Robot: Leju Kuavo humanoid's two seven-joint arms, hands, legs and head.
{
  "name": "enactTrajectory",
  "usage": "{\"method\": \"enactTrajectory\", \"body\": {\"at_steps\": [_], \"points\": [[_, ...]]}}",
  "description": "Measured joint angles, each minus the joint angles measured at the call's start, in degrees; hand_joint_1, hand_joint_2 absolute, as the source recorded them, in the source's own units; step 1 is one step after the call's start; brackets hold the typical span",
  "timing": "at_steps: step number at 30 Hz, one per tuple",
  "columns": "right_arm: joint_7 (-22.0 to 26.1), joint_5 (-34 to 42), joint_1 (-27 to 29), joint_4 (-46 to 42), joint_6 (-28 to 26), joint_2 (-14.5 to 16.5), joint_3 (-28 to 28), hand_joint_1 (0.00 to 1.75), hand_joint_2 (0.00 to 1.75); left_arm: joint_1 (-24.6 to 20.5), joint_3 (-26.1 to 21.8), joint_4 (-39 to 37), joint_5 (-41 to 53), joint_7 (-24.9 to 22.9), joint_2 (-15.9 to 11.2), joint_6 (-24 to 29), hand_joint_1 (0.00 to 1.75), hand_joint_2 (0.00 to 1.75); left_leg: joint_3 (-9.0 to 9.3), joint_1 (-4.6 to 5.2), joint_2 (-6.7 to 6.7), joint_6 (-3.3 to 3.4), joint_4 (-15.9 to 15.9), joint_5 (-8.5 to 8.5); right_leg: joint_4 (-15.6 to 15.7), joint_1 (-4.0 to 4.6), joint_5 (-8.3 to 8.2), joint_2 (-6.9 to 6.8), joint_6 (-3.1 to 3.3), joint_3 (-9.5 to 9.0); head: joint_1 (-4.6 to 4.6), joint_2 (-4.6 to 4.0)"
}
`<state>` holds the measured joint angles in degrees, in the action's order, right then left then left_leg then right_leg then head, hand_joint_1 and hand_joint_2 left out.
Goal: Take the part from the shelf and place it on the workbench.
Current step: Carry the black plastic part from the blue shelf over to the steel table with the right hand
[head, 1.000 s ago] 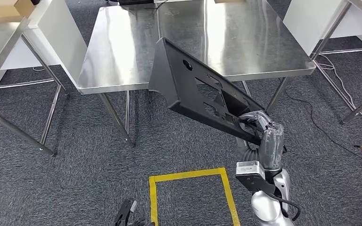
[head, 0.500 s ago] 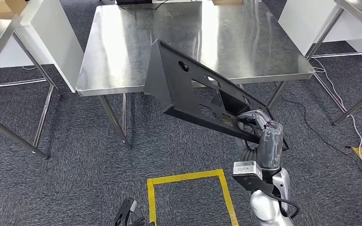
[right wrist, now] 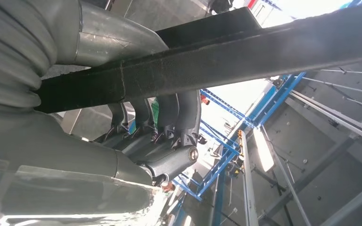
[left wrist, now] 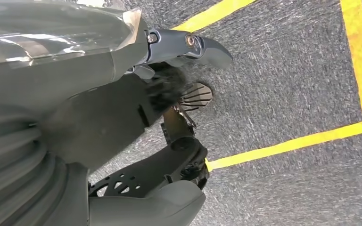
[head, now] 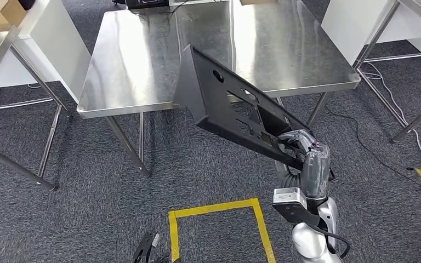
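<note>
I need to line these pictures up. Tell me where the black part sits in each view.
Head view: black part at centre, tilted, its far end over the steel workbench's near edge, its near end gripped by the right hand.
Left wrist view: not in it.
Right wrist view: a dark bar crossing the upper picture.
Shared landmark: the right hand.

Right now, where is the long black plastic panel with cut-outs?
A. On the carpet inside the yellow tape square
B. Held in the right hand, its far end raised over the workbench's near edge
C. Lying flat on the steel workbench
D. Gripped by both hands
B: the right hand grips the long black plastic panel's near end, and the panel slants up over the front edge of the steel workbench, not resting on it.
</note>
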<state>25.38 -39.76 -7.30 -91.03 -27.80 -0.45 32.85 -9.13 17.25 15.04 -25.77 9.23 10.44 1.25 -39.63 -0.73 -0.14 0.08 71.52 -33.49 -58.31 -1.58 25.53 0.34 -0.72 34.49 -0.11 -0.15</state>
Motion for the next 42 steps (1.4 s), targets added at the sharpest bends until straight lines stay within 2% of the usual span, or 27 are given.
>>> {"method": "enactTrajectory", "body": {"at_steps": [1,2,3,5,6,8,11,13,15,17,18,19,20,21,22,23,25,27,29,31,32,33,34,36,38,39,42], "points": [[0.0,-0.01,0.11,0.0,0.0,-0.01,0.0,1.75,1.75,0.07,0.0,-0.01,0.0,-0.01,-0.04,0.0,0.0,1.75,-2.02,0.0,0.0,0.04,3.22,-0.74,0.0,0.15,0.17,0.03,0.23,-0.2,0.01,0.01],[0.0,-0.02,0.22,0.0,0.0,-0.01,0.0,1.75,1.75,0.13,0.0,-0.01,0.01,-0.02,-0.08,0.0,0.0,1.75,-3.14,0.01,0.0,0.19,4.42,-0.33,0.0,0.31,0.38,0.1,0.41,-0.47,0.02,0.0],[0.0,-0.04,0.3,0.0,0.0,-0.01,0.0,1.75,1.75,0.16,0.0,-0.01,0.02,-0.02,-0.11,0.0,0.0,1.75,-3.07,0.04,0.0,0.45,3.3,1.19,0.0,0.44,0.59,0.2,0.52,-0.81,0.02,0.01],[0.0,-0.08,0.35,0.0,0.0,0.02,-0.01,1.75,1.75,0.14,0.0,-0.01,0.04,-0.03,-0.13,0.0,0.0,1.75,-0.08,0.22,-0.06,1.35,-4.12,5.93,0.03,0.62,1.08,0.45,0.54,-1.59,0.03,0.0],[0.0,-0.1,0.34,0.0,0.0,0.05,-0.01,1.75,1.75,0.11,0.0,-0.01,0.04,-0.03,-0.15,0.0,0.0,1.75,1.71,0.41,-0.05,1.84,-7.97,7.4,0.03,0.81,1.32,0.58,0.4,-1.85,0.06,0.0],[0.0,-0.13,0.34,-0.01,-0.02,0.12,-0.02,1.75,1.75,0.03,0.01,-0.01,0.04,-0.03,-0.15,0.02,0.0,1.75,3.67,0.87,-0.02,2.51,-12.21,8.14,0.14,0.91,1.6,0.74,-0.14,-2.12,0.1,0.01],[-0.01,-0.18,0.45,-0.03,-0.09,0.13,-0.01,1.75,1.75,0.04,0.0,0.01,0.05,-0.06,-0.14,0.04,0.0,1.75,5.12,1.13,-0.05,3.34,-13.61,7.71,-0.68,0.99,1.37,0.63,-1.34,-2.43,0.0,0.01],[0.0,-0.19,0.32,-0.1,-0.16,0.13,-0.01,1.75,1.75,-0.02,0.0,0.02,0.06,-0.08,-0.07,-0.01,0.0,1.75,6.57,0.85,-0.06,3.82,-14.14,7.71,-3.85,0.96,2.59,0.42,-1.49,-0.91,0.12,0.0],[0.01,-0.19,0.26,-0.15,-0.19,0.12,0.01,1.75,1.75,-0.06,0.01,0.02,0.11,-0.09,0.01,-0.04,0.0,1.75,7.06,0.69,-0.04,3.95,-14.23,7.45,-10.25,0.85,4.82,0.33,-1.43,3.14,0.26,-0.01],[-0.01,-0.2,0.49,-0.15,-0.21,0.03,0.0,1.75,1.75,0.07,0.01,0.01,0.22,-0.1,0.04,-0.07,0.0,1.75,7.5,0.67,-0.09,3.84,-14.21,6.88,-14.88,0.69,6.04,0.29,-1.85,6.99,0.28,-0.01],[-0.01,-0.21,0.62,-0.15,-0.23,-0.02,-0.01,1.75,1.75,0.14,0.01,0.0,0.28,-0.11,0.05,-0.07,0.0,1.75,7.93,0.63,-0.13,3.69,-14.2,6.49,-14.42,0.55,5.45,0.23,-2.31,7.55,0.29,-0.01],[-0.02,-0.21,0.71,-0.15,-0.24,-0.06,-0.02,1.75,1.75,0.19,0.01,0.0,0.36,-0.13,0.08,-0.07,0.0,1.75,8.52,0.55,-0.17,3.5,-14.2,6.02,-11.87,0.37,3.88,0.13,-3.0,6.99,0.28,-0.01],[-0.02,-0.22,0.75,-0.15,-0.26,-0.08,-0.02,1.75,1.75,0.2,0.02,0.0,0.42,-0.14,0.11,-0.07,0.0,1.75,9.18,0.47,-0.2,3.24,-14.2,5.49,-7.88,0.16,1.58,-0.07,-3.75,5.63,0.31,-0.01],[-0.03,-0.24,0.77,-0.15,-0.28,-0.1,-0.02,1.75,1.75,0.2,0.02,0.0,0.45,-0.15,0.14,-0.07,0.0,1.75,9.88,0.46,-0.2,2.88,-14.16,4.92,-4.11,0.13,-0.39,-0.38,-4.09,4.3,0.39,-0.01],[-0.04,-0.28,0.75,-0.15,-0.31,-0.12,-0.02,1.75,1.75,0.16,0.02,0.0,0.48,-0.16,0.15,-0.07,0.0,1.75,10.3,0.52,-0.15,2.47,-14.18,4.39,-1.41,0.25,-1.56,-0.68,-3.83,3.16,0.45,-0.01],[-0.08,-0.34,0.79,-0.19,-0.33,-0.15,-0.02,1.75,1.75,0.13,0.02,-0.01,0.5,-0.18,0.14,-0.07,0.0,1.75,10.57,0.61,-0.08,2.05,-14.26,3.96,0.01,0.44,-2.22,-0.86,-3.13,2.48,0.46,-0.01],[-0.18,-0.46,0.9,-0.27,-0.38,-0.17,-0.04,1.75,1.75,0.07,0.03,-0.01,0.55,-0.22,0.11,-0.07,0.0,1.75,10.86,0.67,0.05,1.42,-14.23,3.53,0.27,0.62,-1.94,-0.77,-1.25,1.93,0.37,-0.01],[-0.25,-0.57,1.01,-0.37,-0.44,-0.13,-0.12,1.75,1.75,0.02,0.04,0.01,0.57,-0.25,0.11,-0.06,0.0,1.75,10.23,0.47,0.06,0.99,-12.37,3.42,0.41,0.36,-1.65,-0.48,-0.18,1.21,0.27,-0.01],[-0.3,-0.68,0.99,-0.44,-0.46,-0.05,-0.17,1.75,1.75,-0.06,0.04,0.02,0.57,-0.25,0.11,-0.02,0.0,1.75,6.72,0.3,0.03,0.49,-6.56,2.37,0.51,0.35,-0.93,-0.34,0.72,0.25,0.16,-0.01],[-0.34,-0.76,1.07,-0.46,-0.46,-0.02,-0.19,1.75,1.75,0.04,0.04,0.02,0.57,-0.25,0.06,0.04,0.0,1.75,1.55,0.28,0.01,0.12,0.61,-0.39,0.51,0.53,-0.01,-0.21,1.22,-0.63,0.08,-0.01],[-0.37,-0.79,1.16,-0.46,-0.46,-0.03,-0.2,1.75,1.75,0.13,0.04,0.02,0.57,-0.26,0.03,0.08,0.0,1.75,-0.44,0.28,0.01,0.08,2.55,-1.46,0.51,0.66,0.51,-0.08,1.26,-1.2,0.08,-0.01],[-0.39,-0.81,1.23,-0.46,-0.45,-0.02,-0.22,1.75,1.75,0.19,0.04,0.02,0.57,-0.26,0.01,0.09,0.0,1.75,-1.59,0.29,0.01,0.2,2.79,-1.6,0.51,0.8,1.05,0.06,1.29,-1.89,0.08,-0.01],[-0.41,-0.82,1.27,-0.46,-0.44,-0.02,-0.23,1.75,1.75,0.21,0.04,0.02,0.57,-0.27,-0.01,0.1,0.0,1.75,-1.71,0.36,0.0,0.52,0.94,-0.29,0.52,0.99,1.66,0.18,1.29,-2.75,0.07,-0.01],[-0.43,-0.84,1.27,-0.46,-0.42,-0.01,-0.26,1.75,1.75,0.21,0.04,0.01,0.57,-0.27,-0.09,0.11,0.0,1.75,-0.19,0.84,-0.06,1.87,-6.39,5.63,0.58,1.34,2.93,0.35,1.22,-4.56,0.08,-0.01],[-0.48,-0.86,1.21,-0.46,-0.38,0.02,-0.27,1.75,1.75,0.21,0.04,-0.01,0.57,-0.31,-0.22,0.16,0.0,1.75,1.29,1.55,-0.51,3.24,-11.66,9.73,0.75,1.58,4.08,0.65,0.77,-5.67,0.09,-0.01],[-0.52,-0.86,1.18,-0.46,-0.36,0.07,-0.26,1.75,1.75,0.2,0.04,-0.01,0.56,-0.34,-0.29,0.21,0.0,1.75,1.67,1.82,-0.77,3.63,-12.68,10.22,0.61,1.69,4.36,0.79,0.41,-6.03,0.1,-0.01],[-0.72,-0.89,1.05,-0.59,-0.29,0.17,-0.29,1.75,1.75,0.05,0.03,0.03,0.54,-0.38,-0.19,0.27,0.0,1.75,3.8,1.81,-0.94,4.33,-14.05,9.7,-0.82,1.87,4.52,0.76,-0.51,-6.16,0.02,0.0]]}}
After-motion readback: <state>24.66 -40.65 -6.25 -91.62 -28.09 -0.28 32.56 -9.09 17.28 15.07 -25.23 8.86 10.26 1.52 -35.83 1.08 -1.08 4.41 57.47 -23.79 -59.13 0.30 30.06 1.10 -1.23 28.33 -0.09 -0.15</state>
